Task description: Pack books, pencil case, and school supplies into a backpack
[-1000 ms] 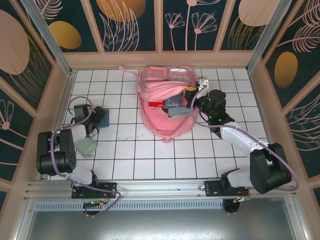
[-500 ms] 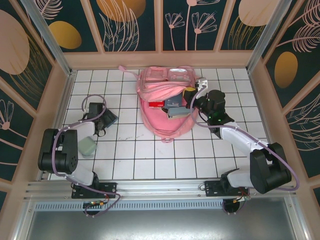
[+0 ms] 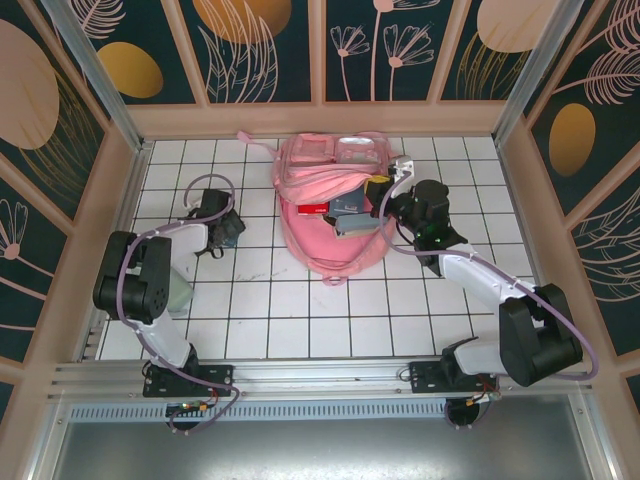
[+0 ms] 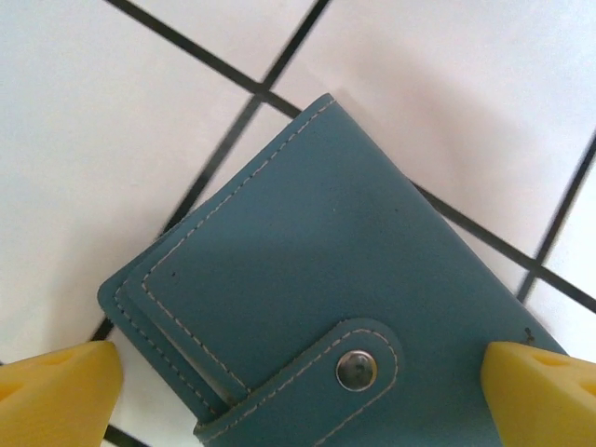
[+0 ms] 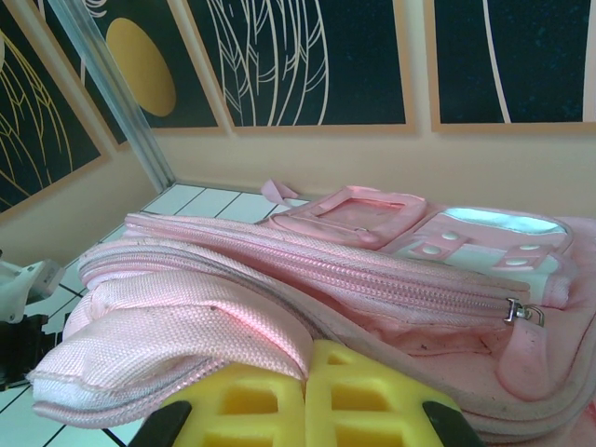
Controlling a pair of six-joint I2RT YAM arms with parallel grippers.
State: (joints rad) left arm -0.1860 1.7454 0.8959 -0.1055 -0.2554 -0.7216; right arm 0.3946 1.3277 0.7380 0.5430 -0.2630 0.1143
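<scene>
The pink backpack (image 3: pixel 330 245) lies open in the middle of the tiled floor. In its mouth rest a red piece (image 3: pixel 313 210), a navy book (image 3: pixel 350 205) and a grey oblong (image 3: pixel 357 226). My right gripper (image 3: pixel 380 192) is at the mouth's right rim, shut on a fold of the pink fabric (image 5: pixel 186 345), with the yellow pads (image 5: pixel 242 405) pressed together. My left gripper (image 3: pixel 224 229) hovers just over a small teal book (image 4: pixel 317 261) with a snap strap that lies flat on the tiles. Its yellow fingertips (image 4: pixel 56 382) stand wide apart on either side of the book, so it is open.
A pale grey-green pouch (image 3: pixel 178 294) lies on the tiles beside the left arm. The backpack's front pockets and reflective strip (image 5: pixel 484 223) face the back wall. Wooden walls (image 3: pixel 110 190) and metal posts close in the tiled floor (image 3: pixel 280 300).
My left arm has swung right and away from me, staying over the teal book, and its jaws stand wider. The right arm and backpack have not moved.
</scene>
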